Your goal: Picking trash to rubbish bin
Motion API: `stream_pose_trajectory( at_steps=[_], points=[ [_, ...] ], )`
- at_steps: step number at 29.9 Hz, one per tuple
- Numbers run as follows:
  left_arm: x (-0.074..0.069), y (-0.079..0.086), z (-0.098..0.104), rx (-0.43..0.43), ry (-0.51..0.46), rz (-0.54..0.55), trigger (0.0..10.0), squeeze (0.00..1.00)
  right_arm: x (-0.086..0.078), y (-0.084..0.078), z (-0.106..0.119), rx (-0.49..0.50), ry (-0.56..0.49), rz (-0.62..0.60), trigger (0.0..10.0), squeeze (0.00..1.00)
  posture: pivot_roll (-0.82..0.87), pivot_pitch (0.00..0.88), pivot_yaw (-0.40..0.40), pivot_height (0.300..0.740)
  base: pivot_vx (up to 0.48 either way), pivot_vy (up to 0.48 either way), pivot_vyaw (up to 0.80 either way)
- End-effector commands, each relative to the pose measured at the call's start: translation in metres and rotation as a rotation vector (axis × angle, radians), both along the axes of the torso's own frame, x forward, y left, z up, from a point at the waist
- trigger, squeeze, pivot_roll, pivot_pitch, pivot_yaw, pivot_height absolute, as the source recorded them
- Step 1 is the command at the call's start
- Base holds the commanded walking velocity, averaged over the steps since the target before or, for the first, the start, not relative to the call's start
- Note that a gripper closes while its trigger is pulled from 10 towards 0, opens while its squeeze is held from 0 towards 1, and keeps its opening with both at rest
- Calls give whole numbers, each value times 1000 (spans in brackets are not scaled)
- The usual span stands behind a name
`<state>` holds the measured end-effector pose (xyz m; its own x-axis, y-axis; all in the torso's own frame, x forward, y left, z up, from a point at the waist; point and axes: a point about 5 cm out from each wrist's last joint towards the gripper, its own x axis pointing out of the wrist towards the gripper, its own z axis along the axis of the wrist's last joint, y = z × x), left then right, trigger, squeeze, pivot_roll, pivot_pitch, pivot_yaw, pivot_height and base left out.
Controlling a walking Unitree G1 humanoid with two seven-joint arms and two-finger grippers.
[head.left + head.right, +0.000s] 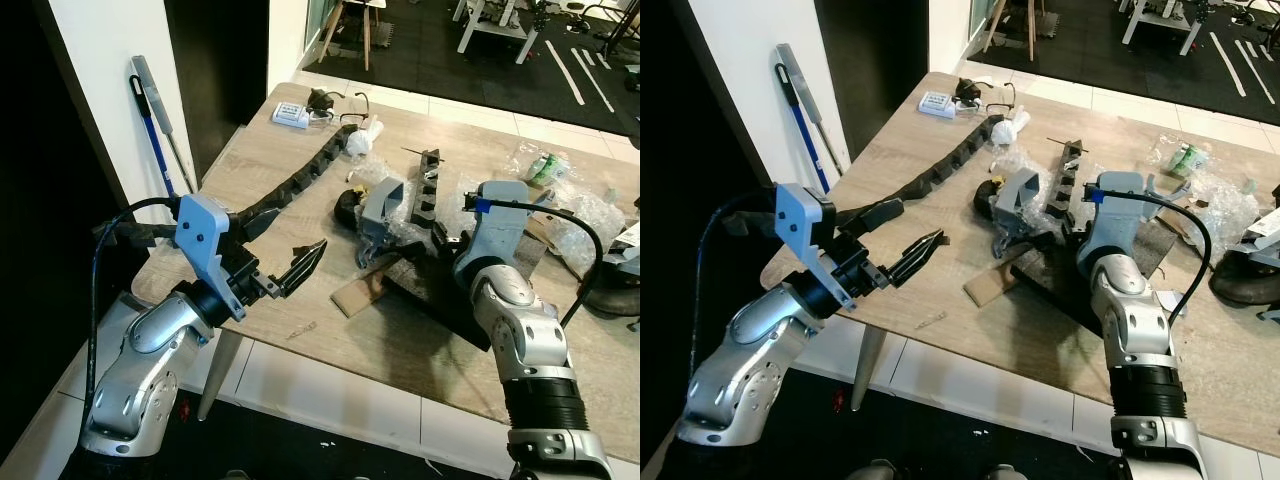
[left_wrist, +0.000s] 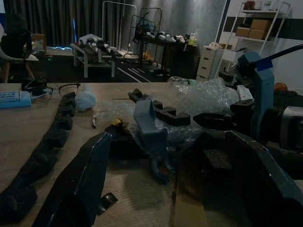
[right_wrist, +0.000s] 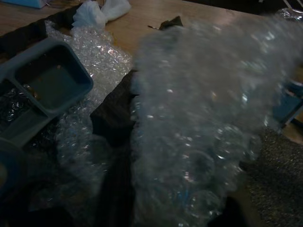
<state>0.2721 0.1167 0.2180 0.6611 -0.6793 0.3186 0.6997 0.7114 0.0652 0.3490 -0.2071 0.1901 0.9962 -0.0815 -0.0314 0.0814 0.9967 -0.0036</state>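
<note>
The left gripper point(image 1: 300, 268) is hovering over the wooden table point(image 1: 260, 150) near its front edge, its fingers apart and holding nothing. The right gripper point(image 1: 1085, 232) is reaching into the clutter in the middle of the table, and a crumpled bubble wrap point(image 3: 199, 123) is sitting very close before it; whether its fingers are apart, I cannot tell. A long black foam strip point(image 1: 300, 180) is lying toward the far edge, with bare wood beside it.
</note>
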Motion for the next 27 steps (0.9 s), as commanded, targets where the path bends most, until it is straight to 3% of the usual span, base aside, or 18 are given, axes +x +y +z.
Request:
stream_pose_trajectory(
  at_steps=[1,18,19,20,23,24,25,27],
  points=[
    [-3,-2,-2,14,13,-25,10000,0,-1,-3,2,18,3,-22,0,0,19,128,-49,740,0,0,0],
    [-4,-3,-3,11,22,-26,10000,0,0,5,33,139,-130,-10,0,0,18,136,-52,740,0,0,0],
    [-4,-2,-3,11,22,-26,10000,0,0,9,45,150,-199,15,0,0,17,139,-52,740,0,0,0],
    [-4,-2,-3,11,22,-26,10000,0,0,9,45,150,-199,15,0,0,17,139,-52,740,0,0,0],
    [-3,-2,-3,10,24,-24,10000,0,-5,24,77,183,-390,126,0,0,17,139,-52,740,0,0,0],
    [-3,-2,-3,10,24,-24,10000,0,-5,24,77,183,-390,126,0,0,17,139,-52,740,0,0,0],
    [-3,-1,-3,7,23,-20,10000,0,-9,29,89,190,-475,169,0,0,17,139,-52,740,0,0,0],
    [-3,-1,-3,7,23,-20,10000,0,-9,29,89,190,-475,169,0,0,17,139,-52,740,0,0,0]
  ],
)
